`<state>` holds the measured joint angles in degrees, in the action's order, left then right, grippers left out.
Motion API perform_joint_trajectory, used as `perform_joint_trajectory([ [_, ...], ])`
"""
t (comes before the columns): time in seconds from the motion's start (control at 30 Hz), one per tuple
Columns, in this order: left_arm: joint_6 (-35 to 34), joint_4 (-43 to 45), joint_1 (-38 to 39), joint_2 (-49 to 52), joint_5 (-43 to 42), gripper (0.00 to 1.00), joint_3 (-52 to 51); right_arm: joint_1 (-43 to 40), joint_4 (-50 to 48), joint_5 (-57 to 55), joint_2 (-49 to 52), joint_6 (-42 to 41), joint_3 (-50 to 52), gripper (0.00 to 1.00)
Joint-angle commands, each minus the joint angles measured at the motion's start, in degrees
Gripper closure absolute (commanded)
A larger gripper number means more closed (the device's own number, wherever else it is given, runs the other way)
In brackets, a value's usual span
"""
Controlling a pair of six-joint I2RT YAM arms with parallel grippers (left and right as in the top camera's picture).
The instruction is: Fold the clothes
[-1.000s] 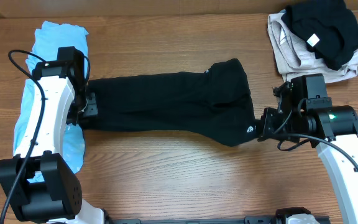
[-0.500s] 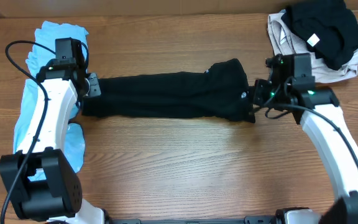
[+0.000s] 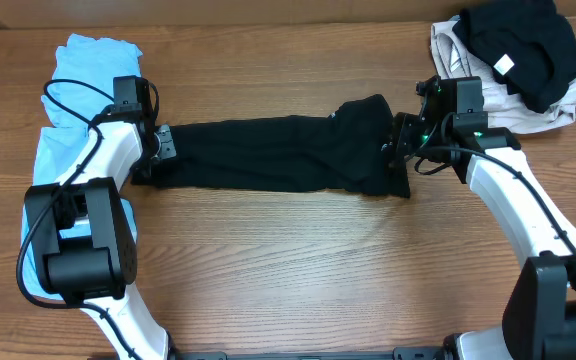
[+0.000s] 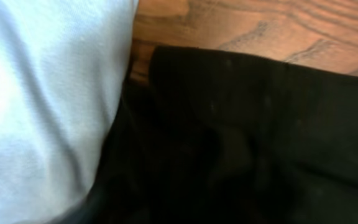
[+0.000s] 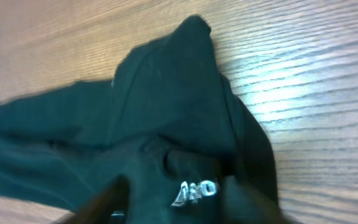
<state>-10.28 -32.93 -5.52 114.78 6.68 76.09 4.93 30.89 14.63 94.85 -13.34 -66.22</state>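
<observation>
Wooden table (image 3: 288, 270), black garment (image 3: 268, 155) between left hand (image 3: 158, 148) and right hand (image 3: 398, 150), grips cannot be told

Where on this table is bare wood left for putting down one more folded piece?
The front of the wooden table, before the long black garment, is the widest free patch. A narrower strip lies behind it, between the light blue cloth and the beige-and-black clothes pile. Both ends are crowded.

Four pieces of clothing lie on one wooden table (image 3: 288, 270). There is one long black garment (image 3: 268, 155), one light blue garment (image 3: 83, 60), and a heap made up of one beige piece (image 3: 458, 85) and one black piece (image 3: 533, 40), possibly with more hidden underneath. There are two robot arms, the left arm (image 3: 103, 165) and the right arm (image 3: 508, 195).
</observation>
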Motion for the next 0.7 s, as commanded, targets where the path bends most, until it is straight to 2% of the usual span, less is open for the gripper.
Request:
perform_joint_trajectory([
  [0.0,-0.2,-0.31,-0.87,0.48,-0.33,0.17,0.68,0.15,-0.39,0.0,0.02,0.33,-1.38,0.28],
  [0.1,0.02,-4.63,-1.73,0.46,-0.87,0.0,3.8,0.15,-0.24,0.09,-1.31,0.33,-1.38,0.24],
  [0.17,2.51,-6.84,-2.54,0.46,-2.36,0.0,5.57,0.15,0.04,0.68,-2.58,0.33,-1.38,0.24],
  [0.3,13.99,-6.29,-3.89,0.96,-12.44,0.0,5.95,0.15,1.79,0.87,-4.52,0.35,-1.38,0.23],
  [0.37,16.87,-5.46,-3.98,1.9,-14.29,0.0,5.92,0.26,2.71,0.87,-4.59,0.35,-1.38,0.23],
  [0.67,18.95,-4.92,-3.8,5.81,-17.38,0.02,5.92,0.24,4.55,0.81,-4.57,1.66,-1.38,0.23],
])
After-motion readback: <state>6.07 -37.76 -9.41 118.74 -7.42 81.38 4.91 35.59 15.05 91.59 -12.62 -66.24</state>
